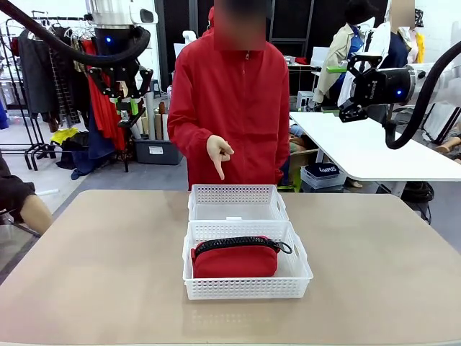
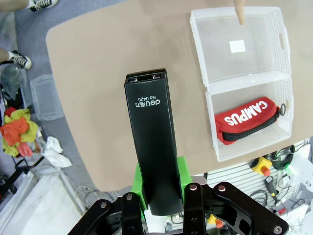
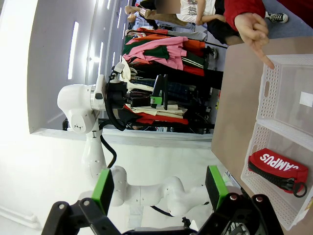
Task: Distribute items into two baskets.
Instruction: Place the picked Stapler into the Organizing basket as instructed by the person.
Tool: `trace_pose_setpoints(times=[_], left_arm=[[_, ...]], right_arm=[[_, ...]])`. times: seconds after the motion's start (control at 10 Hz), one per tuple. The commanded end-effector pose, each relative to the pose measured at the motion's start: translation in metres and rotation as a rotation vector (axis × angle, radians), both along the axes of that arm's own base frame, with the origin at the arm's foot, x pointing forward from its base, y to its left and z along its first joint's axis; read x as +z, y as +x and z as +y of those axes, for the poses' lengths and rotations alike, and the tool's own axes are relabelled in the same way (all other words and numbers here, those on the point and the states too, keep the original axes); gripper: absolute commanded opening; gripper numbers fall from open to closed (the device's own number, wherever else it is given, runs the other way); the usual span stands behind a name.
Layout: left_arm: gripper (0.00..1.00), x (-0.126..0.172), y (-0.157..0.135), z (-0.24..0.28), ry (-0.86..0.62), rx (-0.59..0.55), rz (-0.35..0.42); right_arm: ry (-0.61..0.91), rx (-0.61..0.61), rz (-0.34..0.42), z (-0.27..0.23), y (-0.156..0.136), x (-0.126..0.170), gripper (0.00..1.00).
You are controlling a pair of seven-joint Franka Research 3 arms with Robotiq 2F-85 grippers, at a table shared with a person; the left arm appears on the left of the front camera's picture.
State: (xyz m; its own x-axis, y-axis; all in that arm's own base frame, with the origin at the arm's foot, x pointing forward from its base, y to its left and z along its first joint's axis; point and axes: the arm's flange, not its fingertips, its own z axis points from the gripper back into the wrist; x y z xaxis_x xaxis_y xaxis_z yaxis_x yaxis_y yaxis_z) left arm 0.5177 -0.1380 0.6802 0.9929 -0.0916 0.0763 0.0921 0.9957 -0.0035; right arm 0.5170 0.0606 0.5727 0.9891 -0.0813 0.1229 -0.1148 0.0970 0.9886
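Fingers of the left gripper [image 2: 161,196] are clamped on one end of the black stapler [image 2: 151,142], which sticks out sideways long and free from the green pads [image 2: 182,172], high over the desk [image 1: 108,267] on the robot's left and well away from both baskets. That end-hold worries me: with so much of the stapler sticking out, a quick swing could make it pivot or slip between the pads, and a release from that height could bounce it off a lattice rim or out onto the desk.

Across the way, the right gripper [image 3: 161,188] hangs with its fingers spread wide and nothing between them, raised off to the other side.

Already the red pouch [image 1: 235,257] lies in the near basket [image 1: 248,288]; the far basket [image 1: 238,204] touches it and holds only its small label. A person's hand [image 1: 218,153] points down just above the far basket's back edge. I reckon that is where the stapler should go, so a descent could meet that finger if it is not withdrawn. Drifting short would put both items in one basket.
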Motion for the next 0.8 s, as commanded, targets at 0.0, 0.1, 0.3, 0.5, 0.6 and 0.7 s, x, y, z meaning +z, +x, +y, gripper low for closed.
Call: trace_pose_setpoints(times=[0.0, 0.1, 0.3, 0.5, 0.6, 0.7], left_arm=[[0.00, -0.001, 0.002, -0.003, 0.005, -0.188, 0.029], [0.00, -0.003, 0.005, -0.010, 0.022, -0.376, 0.040], [0.00, -0.005, 0.017, -0.030, 0.061, -0.577, -0.023], [0.00, -0.018, 0.033, -0.065, 0.056, -0.822, -0.027], [0.00, -0.024, 0.039, -0.078, 0.052, -1.041, -0.071], [0.00, -0.026, 0.049, -0.091, 0.050, -1.106, -0.075]], right_arm=[[-0.002, -0.008, -0.003, 0.001, 0.001, 0.002, 1.00], [-0.002, -0.008, -0.003, 0.001, 0.001, 0.002, 1.00], [-0.002, -0.008, -0.003, 0.001, 0.001, 0.002, 1.00], [-0.002, -0.008, -0.003, 0.001, 0.001, 0.002, 1.00], [-0.002, -0.008, -0.003, 0.001, 0.001, 0.002, 1.00], [-0.002, -0.008, -0.003, 0.001, 0.001, 0.002, 1.00]])
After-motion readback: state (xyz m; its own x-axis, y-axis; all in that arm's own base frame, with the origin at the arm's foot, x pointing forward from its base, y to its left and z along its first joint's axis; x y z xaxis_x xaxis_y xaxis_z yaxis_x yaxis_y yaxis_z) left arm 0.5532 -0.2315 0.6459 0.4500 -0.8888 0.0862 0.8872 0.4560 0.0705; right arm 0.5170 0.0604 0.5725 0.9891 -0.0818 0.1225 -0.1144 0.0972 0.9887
